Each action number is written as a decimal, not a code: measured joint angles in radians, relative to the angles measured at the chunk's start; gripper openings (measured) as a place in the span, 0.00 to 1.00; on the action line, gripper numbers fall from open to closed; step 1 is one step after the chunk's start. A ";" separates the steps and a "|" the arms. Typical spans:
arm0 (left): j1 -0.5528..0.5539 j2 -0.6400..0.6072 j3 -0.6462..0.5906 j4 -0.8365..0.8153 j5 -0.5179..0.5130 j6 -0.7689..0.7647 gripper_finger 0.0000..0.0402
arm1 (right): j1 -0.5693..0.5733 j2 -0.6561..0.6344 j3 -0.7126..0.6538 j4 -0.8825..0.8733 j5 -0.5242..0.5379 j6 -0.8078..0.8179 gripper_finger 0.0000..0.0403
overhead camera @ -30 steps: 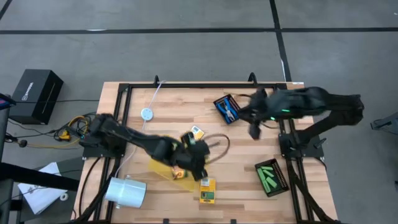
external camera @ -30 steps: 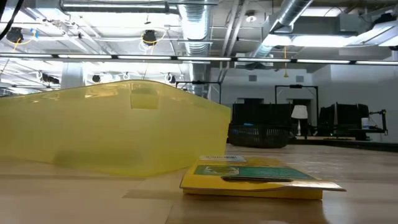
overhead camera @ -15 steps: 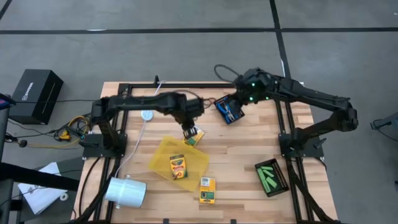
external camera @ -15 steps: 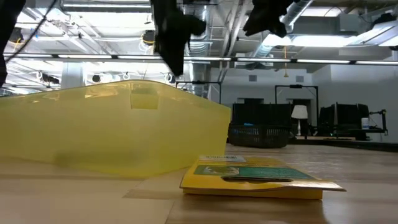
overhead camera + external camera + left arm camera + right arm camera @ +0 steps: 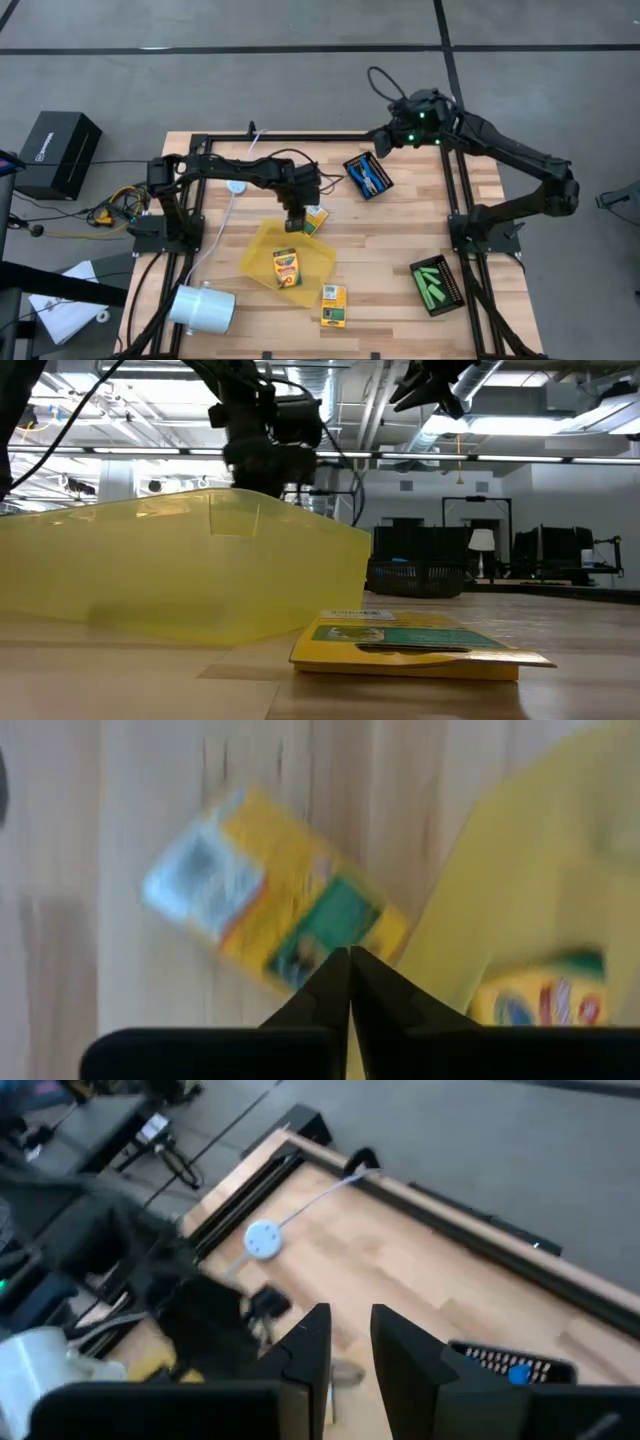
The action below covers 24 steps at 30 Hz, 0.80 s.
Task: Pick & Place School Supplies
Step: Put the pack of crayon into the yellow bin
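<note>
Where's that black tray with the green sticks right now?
In the high view, the black tray of green sticks sits at the table's near right corner, beside the right arm's base and right of a crayon box.

Crayon boxes [image 5: 286, 268] yellow-green; flat tray [image 5: 262, 252] yellow; sticks [image 5: 434, 283] bright green; scissors [image 5: 371, 178] blue-handled; mesh trays [image 5: 452, 290] black.

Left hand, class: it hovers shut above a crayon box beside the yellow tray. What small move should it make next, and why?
Probably open its fingers. The left hand is shut and empty, poised over the loose crayon box lying on the wood beside the yellow tray. Shut fingers cannot straddle the box, so opening should come before descending.
</note>
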 joint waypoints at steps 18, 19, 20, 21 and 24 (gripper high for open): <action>0.042 0.242 0.006 0.228 0.194 -0.004 0.00 | -0.192 0.000 0.000 0.020 -0.165 -0.105 0.17; 0.042 0.253 0.008 0.227 0.197 -0.004 0.00 | -0.197 0.000 0.000 0.021 -0.176 -0.108 0.17; 0.043 0.262 0.008 0.226 0.197 -0.007 0.00 | -0.201 0.000 0.000 0.021 -0.183 -0.110 0.17; 0.047 0.266 0.009 0.224 0.196 -0.010 0.00 | -0.205 0.000 0.000 0.021 -0.183 -0.110 0.17; 0.068 0.268 0.008 0.226 0.188 -0.025 0.00 | -0.212 0.000 0.000 0.033 -0.184 -0.117 0.17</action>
